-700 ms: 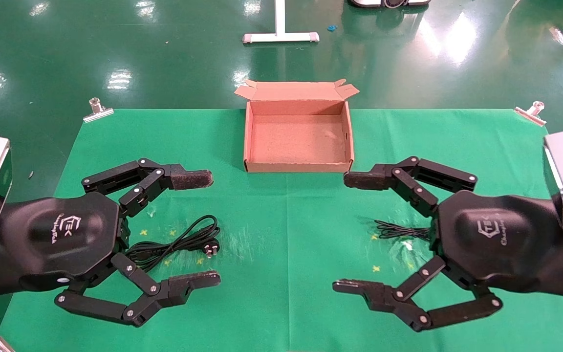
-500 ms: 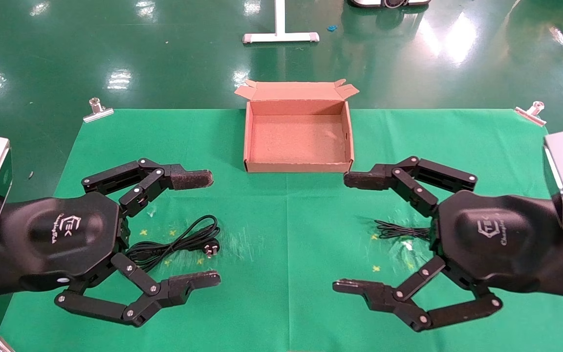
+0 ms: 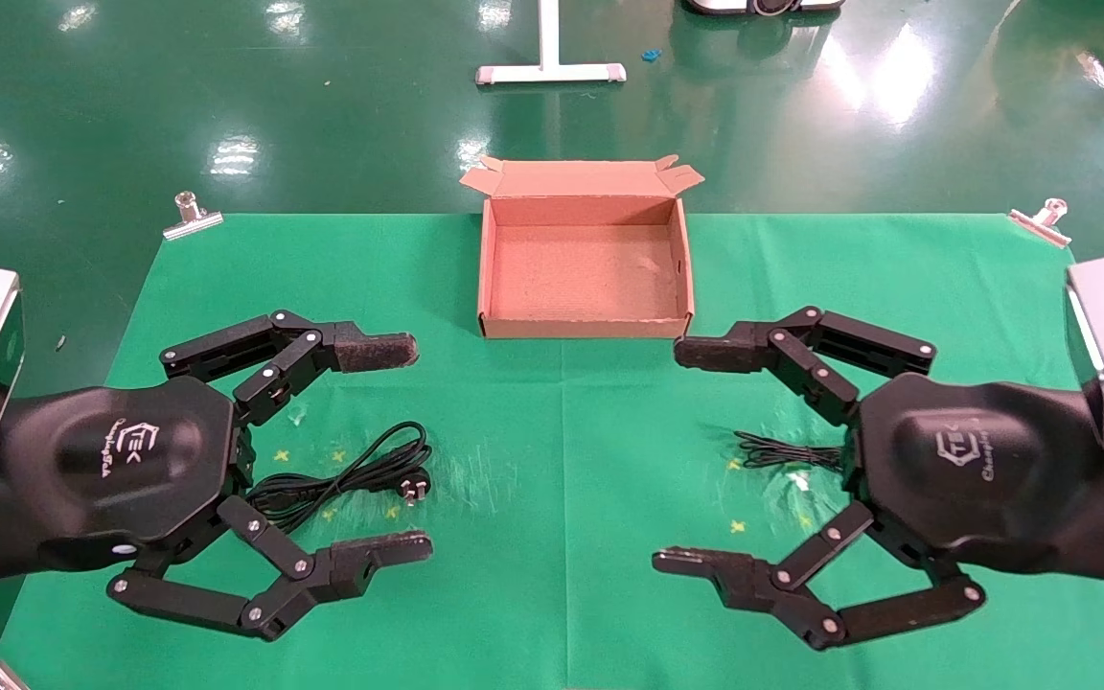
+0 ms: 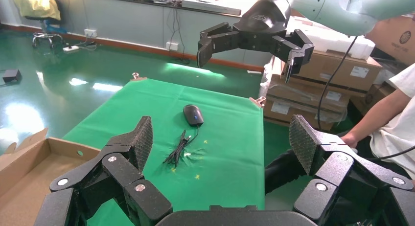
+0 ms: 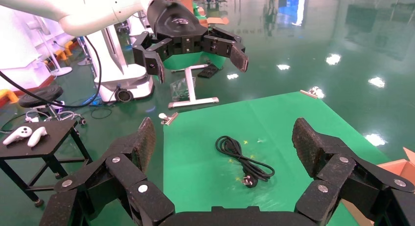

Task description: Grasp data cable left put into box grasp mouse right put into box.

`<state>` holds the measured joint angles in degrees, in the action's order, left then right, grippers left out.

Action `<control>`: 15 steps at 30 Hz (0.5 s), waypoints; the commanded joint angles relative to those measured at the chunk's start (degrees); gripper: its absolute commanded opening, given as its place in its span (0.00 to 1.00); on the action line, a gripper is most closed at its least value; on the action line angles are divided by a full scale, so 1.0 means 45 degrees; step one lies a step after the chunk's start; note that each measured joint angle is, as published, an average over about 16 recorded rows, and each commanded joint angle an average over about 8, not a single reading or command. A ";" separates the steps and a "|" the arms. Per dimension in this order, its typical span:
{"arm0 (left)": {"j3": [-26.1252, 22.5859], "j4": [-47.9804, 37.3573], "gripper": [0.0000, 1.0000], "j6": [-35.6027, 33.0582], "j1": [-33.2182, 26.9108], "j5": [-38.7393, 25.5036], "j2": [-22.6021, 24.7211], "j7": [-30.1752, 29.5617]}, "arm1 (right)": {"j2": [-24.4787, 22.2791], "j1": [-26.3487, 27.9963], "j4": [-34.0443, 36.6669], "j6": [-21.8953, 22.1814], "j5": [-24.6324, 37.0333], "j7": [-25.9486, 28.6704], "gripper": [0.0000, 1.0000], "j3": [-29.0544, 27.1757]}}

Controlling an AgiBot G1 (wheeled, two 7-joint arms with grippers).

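Note:
The data cable (image 3: pixel 351 474) lies in a loose coil on the green cloth, its plug (image 3: pixel 415 489) toward the middle; it also shows in the right wrist view (image 5: pixel 244 160). My left gripper (image 3: pixel 423 448) is open and empty, held above the cable. The mouse (image 4: pixel 193 114) shows only in the left wrist view; in the head view my right hand hides it, and only its thin cord (image 3: pixel 782 450) shows. My right gripper (image 3: pixel 667 455) is open and empty above it. The box (image 3: pixel 581 328) stands open and empty at the far middle of the table.
Metal clips (image 3: pixel 193 218) (image 3: pixel 1041 222) hold the cloth at the far corners. A white stand base (image 3: pixel 550 72) is on the floor behind. A person's arm (image 4: pixel 391 118) and stacked cartons (image 4: pixel 333 69) are past the table's right side.

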<state>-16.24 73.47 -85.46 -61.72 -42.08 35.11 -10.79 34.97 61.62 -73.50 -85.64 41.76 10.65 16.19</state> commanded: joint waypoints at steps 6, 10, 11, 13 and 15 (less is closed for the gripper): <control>0.0000 0.0000 1.00 0.0000 0.0000 0.0000 0.0000 0.0000 | 0.0000 0.0000 0.0000 0.0000 0.0000 0.0000 1.00 0.0000; 0.0000 0.0000 1.00 0.0000 0.0000 0.0000 0.0000 0.0000 | 0.0000 0.0000 0.0000 0.0000 0.0000 0.0000 1.00 0.0000; 0.0000 0.0000 1.00 0.0000 0.0000 0.0000 0.0000 0.0000 | 0.0000 0.0000 0.0000 0.0000 0.0000 0.0000 1.00 0.0000; 0.0000 0.0000 1.00 0.0000 0.0000 0.0000 0.0000 0.0000 | 0.0000 0.0000 0.0000 0.0000 0.0000 0.0000 1.00 0.0000; 0.0000 0.0000 1.00 0.0000 0.0000 0.0000 0.0000 0.0000 | 0.0000 0.0000 0.0000 0.0000 0.0000 0.0000 1.00 0.0000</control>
<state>-16.24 73.47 -85.46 -61.72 -42.08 35.11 -10.79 34.97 61.62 -73.50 -85.64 41.76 10.65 16.19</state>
